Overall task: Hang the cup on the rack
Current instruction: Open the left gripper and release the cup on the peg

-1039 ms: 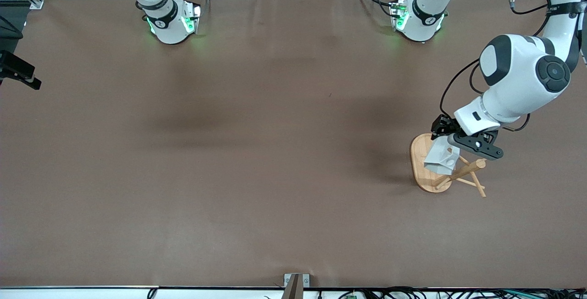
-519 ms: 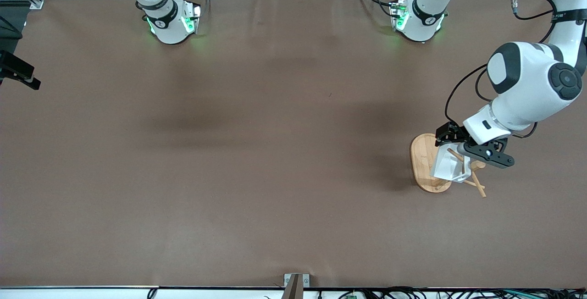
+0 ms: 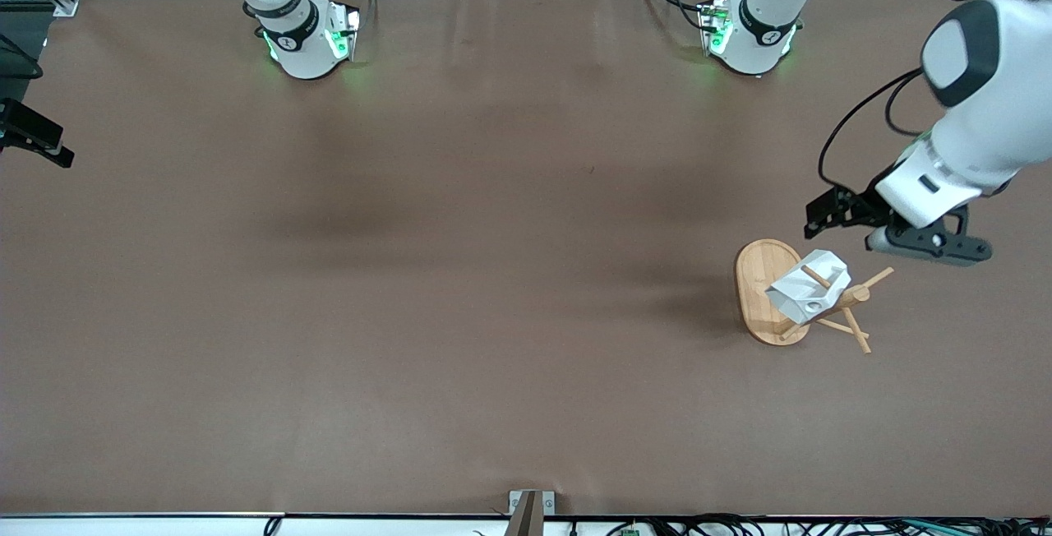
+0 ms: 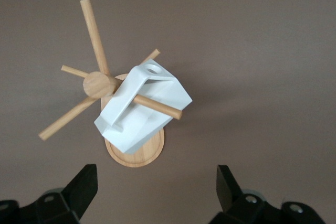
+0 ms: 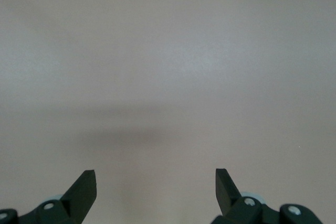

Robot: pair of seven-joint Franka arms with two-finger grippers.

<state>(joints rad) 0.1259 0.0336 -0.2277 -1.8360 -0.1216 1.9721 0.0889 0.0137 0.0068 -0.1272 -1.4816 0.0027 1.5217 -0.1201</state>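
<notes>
From the front view, the small matte white faceted cup [image 3: 809,287] is hanging on the light bamboo mug tree rack [image 3: 760,289], a thin angled peg [image 3: 814,277] running through its little round-holed handle, which is turned toward the front camera. The rack's flat oval base sits on the brown table [image 3: 460,273] toward the left arm's end. Up in the air just above it, over bare tabletop beside the rack, there's the left gripper [image 3: 892,232], clear of the cup and touching nothing. From this angle its black body shows but the finger gap does not. The right gripper appears only in part here, at the left edge (its arm's base shows at the top of the view, the arm waiting off to its own end).

On to the left wrist view, and here it is plain: the left gripper [image 4: 157,192] has its two black fingers [image 4: 84,187] spread wide with only table between them. Below sits the rack [image 4: 134,153], its post top a round disc with pegs fanning out, and the cup [image 4: 142,106] tilted on one peg that passes through its handle.

Right wrist view now: the right gripper [image 5: 156,192] hangs over plain brown table, fingers [image 5: 84,187] parted wide, nothing held.
</notes>
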